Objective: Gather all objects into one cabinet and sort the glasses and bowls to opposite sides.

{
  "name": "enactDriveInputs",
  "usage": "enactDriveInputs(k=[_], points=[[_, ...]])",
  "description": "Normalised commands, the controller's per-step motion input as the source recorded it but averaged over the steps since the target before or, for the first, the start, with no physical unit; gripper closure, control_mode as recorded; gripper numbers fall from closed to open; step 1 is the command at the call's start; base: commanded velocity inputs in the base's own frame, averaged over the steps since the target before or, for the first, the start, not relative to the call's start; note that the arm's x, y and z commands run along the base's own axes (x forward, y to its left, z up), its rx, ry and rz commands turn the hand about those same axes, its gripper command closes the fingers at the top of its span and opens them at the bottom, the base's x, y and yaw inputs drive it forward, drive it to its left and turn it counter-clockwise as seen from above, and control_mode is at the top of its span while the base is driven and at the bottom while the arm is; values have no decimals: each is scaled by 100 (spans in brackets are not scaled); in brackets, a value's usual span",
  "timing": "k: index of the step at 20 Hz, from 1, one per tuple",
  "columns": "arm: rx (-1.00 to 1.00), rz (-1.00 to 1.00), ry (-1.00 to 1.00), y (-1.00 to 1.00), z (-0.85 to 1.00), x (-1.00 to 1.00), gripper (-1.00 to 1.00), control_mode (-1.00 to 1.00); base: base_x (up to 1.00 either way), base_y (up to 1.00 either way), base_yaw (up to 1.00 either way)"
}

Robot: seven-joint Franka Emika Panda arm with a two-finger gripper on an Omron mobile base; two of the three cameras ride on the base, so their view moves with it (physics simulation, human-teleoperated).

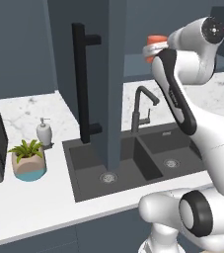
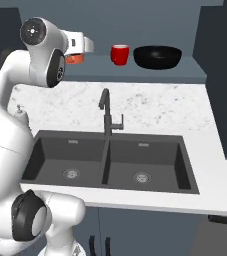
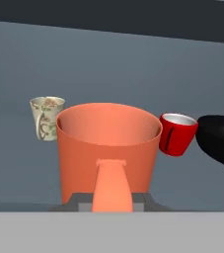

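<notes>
An orange cup (image 3: pixel 108 143) stands close in front of the hand, its handle turned toward me, and my gripper (image 3: pixel 112 200) is shut on that handle. In the base views the orange cup (image 2: pixel 74 59) sits at the cabinet shelf (image 2: pixel 185 70), left of the red cup (image 2: pixel 119 54) and the wide black bowl (image 2: pixel 157 56). In the hand view a pale speckled cup (image 3: pixel 47 116) stands behind it to the left; the red cup (image 3: pixel 177 133) and black bowl (image 3: pixel 219 141) stand to the right. The orange cup (image 1: pixel 155 40) peeks past the open cabinet door (image 1: pixel 111 84).
The open door with its long black bar handle (image 1: pixel 81 84) hangs over the dark double sink (image 2: pixel 110 162). A black faucet (image 2: pixel 106 112) rises behind the sink. A white soap dispenser (image 1: pixel 44 132) and a potted plant (image 1: pixel 28 158) stand on the marble counter (image 2: pixel 155 107).
</notes>
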Motion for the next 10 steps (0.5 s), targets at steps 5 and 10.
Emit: enactDriveInputs(k=[5, 10], points=[[0, 0, -1, 0, -6, 0, 100, -100, 0, 0, 0], [-2, 0, -20, -8, -53, 1, 100, -100, 0, 0, 0]])
